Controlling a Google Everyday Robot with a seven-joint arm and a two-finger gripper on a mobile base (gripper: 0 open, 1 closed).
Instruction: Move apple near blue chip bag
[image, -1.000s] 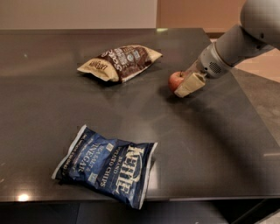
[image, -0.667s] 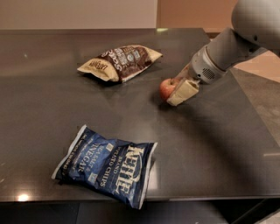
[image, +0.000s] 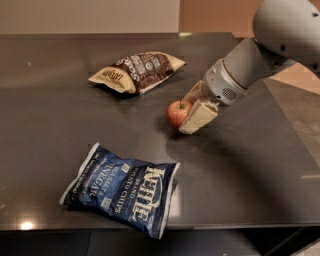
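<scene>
Item 1, blue chip bag (image: 122, 195): dark blue, crinkly, white at the edges, white "Kettle" lettering; lies flat on the surface (image: 45, 125), down and to the left of the apple (image: 175, 114) and well apart from it; nothing touches it.

Item 2, brown and tan chip bag (image: 137, 71): lies flat on the surface, up and to the left of the apple; near the apple but clear of it; nearer to it than the blue bag is.

Item 3, apple: small, round, red with yellowish patches; short stem pointing up; between the two bags and a little to their right; a faint reflection shows just beneath it; whether it rests on the surface or hangs just above cannot be told.

Item 4, gripper (image: 187, 114): at the apple's right side; the pale fingers (image: 199, 116) are closed about the apple, one in front of its right flank, the other behind it; the fruit is held between them.

Item 5, arm (image: 250, 62): light grey, with a thick round wrist; runs up and to the right from the apple to a large rounded joint at the picture's top right corner.

Item 6, surface: dark, glossy; carries both bags; extends on every side of the apple.
</scene>
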